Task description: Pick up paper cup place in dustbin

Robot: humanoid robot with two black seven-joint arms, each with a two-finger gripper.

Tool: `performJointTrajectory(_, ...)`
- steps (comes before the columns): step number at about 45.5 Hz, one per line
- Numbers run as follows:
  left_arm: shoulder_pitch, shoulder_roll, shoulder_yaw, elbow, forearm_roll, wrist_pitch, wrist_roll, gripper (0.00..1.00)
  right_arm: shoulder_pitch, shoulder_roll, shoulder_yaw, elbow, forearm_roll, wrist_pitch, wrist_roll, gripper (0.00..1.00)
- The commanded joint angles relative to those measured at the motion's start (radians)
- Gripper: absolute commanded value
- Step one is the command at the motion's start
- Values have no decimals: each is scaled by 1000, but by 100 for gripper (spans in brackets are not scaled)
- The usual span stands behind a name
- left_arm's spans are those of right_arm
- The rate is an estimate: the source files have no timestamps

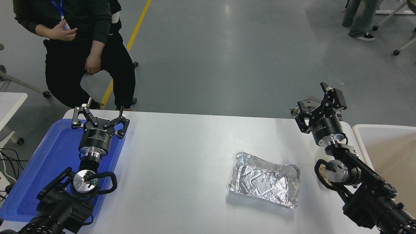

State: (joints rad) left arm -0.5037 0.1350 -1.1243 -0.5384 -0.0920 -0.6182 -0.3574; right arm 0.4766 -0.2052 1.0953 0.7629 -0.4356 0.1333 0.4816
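Note:
No paper cup shows anywhere in the head view; it is out of view or hidden. The dustbin stands at the table's right edge, with an off-white rim and beige inner walls, cut off by the picture's edge. My right gripper is open and empty. It is raised near the table's far right corner, just left of the dustbin. My left gripper is open and empty, parked over the blue tray at the left.
A flat blue tray lies at the table's left. A crinkled silver foil tray lies right of centre. A scrap of brown paper peeks from behind my right arm. A person sits beyond the far left corner.

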Motion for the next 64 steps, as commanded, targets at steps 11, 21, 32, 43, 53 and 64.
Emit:
performJointTrajectory(11, -1, 0, 1, 0, 0, 0, 0, 100, 5, 1, 0, -1, 0, 0, 0, 100)
performJointTrajectory(21, -1, 0, 1, 0, 0, 0, 0, 100, 4, -3, 0, -4, 0, 0, 0, 100)
performJointTrajectory(32, -1, 0, 1, 0, 0, 2, 0, 100, 4, -7, 3, -5, 0, -1, 0, 100)
performJointTrajectory(43, -1, 0, 1, 0, 0, 0, 0, 100, 4, -8, 1, -10, -2, -3, 0, 100)
performJointTrajectory(53, -1, 0, 1, 0, 0, 0, 0, 100, -7, -8, 0, -8, -2, -1, 0, 100)
performJointTrajectory(64, -1, 0, 1, 0, 0, 0, 0, 100, -6, -13, -52, -10, -2, -3, 0, 100)
